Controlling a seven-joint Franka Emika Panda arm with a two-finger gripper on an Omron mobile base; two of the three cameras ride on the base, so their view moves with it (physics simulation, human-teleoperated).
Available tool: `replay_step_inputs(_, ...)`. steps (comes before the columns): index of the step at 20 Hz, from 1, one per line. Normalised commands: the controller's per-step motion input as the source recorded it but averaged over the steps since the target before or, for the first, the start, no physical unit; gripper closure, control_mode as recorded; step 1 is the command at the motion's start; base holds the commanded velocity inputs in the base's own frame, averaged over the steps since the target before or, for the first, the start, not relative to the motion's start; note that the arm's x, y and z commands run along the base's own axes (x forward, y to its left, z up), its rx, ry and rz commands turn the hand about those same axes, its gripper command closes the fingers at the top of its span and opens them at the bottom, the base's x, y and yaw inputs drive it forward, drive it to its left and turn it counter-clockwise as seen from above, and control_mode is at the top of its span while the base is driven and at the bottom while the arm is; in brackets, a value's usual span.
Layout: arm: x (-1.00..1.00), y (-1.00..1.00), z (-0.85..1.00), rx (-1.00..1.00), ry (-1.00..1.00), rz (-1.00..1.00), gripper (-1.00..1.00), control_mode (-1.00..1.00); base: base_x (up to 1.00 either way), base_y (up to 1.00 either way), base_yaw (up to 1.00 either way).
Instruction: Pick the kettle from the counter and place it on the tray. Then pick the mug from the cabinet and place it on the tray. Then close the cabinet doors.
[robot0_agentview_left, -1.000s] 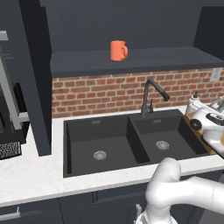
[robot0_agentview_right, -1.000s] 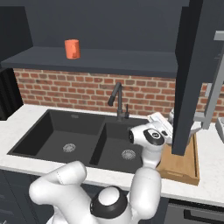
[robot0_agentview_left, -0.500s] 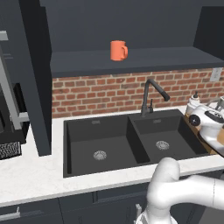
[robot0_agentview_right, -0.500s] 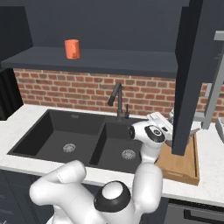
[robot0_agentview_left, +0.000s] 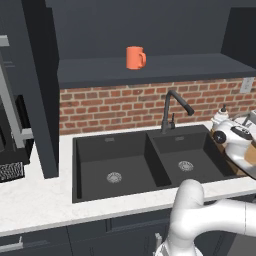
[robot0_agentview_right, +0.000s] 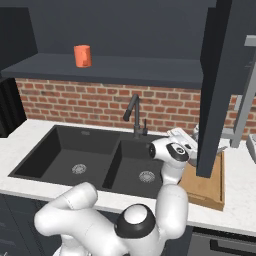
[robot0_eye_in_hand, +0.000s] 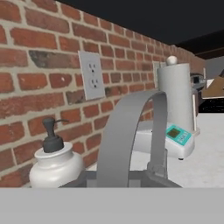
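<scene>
- Left base view: the mug (robot0_agentview_left: 135, 57) stands upright on the shelf of the open cabinet (robot0_agentview_left: 150, 70), toward its left half, with its loop handle turned to the right. The arm reaches to the right end of the bench (robot0_agentview_left: 35, 210), beyond the right edge of the double sink (robot0_agentview_left: 145, 165). The soap bottle (robot0_agentview_left: 220, 116) stands there against the brick wall (robot0_agentview_left: 115, 105).
- Right base view: the wooden tray (robot0_agentview_right: 207, 185) lies on the bench just right of the sink, its front corner near the front edge of the bench. The wrist of the arm is above its left edge, and an open cabinet door (robot0_agentview_right: 217, 85) covers the far part of the tray. The kettle itself I cannot make out here.
- Hand view: the kettle (robot0_eye_in_hand: 131, 144) is directly under the camera, its arched handle rising in the middle of the picture. The soap bottle is just beside it on the left, in front of the wall outlet (robot0_eye_in_hand: 92, 74). A paper towel roll (robot0_eye_in_hand: 175, 96) and a small scale (robot0_eye_in_hand: 168, 142) stand behind. The finger tips of the tool show at the bottom, one on each side of the handle, but I cannot tell how far it is open or whether it has hold of the handle.
- My judgement: the step in hand is the kettle. It should travel level, clear of the soap bottle, and come down inside the tray rim toward one end, so room remains for the mug.
</scene>
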Motion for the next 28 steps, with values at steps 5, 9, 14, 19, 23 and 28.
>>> replay_step_inputs(5,0.14,-0.03,-0.20,0.00,0.00,0.02,1.00,-1.00,0.00,0.00,0.00)
replay_step_inputs(9,0.09,-0.04,-0.22,0.00,0.00,0.00,1.00,-1.00,0.00,0.00,0.00)
replay_step_inputs(14,-0.02,-0.01,-0.22,0.00,0.00,0.00,1.00,-1.00,0.00,0.00,0.00)
replay_step_inputs(19,-0.17,-0.01,-0.18,0.00,0.00,0.00,-1.00,-1.00,0.00,0.00,0.00)
replay_step_inputs(23,-0.21,-0.05,-0.01,0.00,0.00,0.00,-1.00,-1.00,0.00,0.00,0.00)
replay_step_inputs(28,-0.11,-0.01,0.08,-0.01,0.00,0.00,-1.00,-1.00,0.00,0.00,0.00)
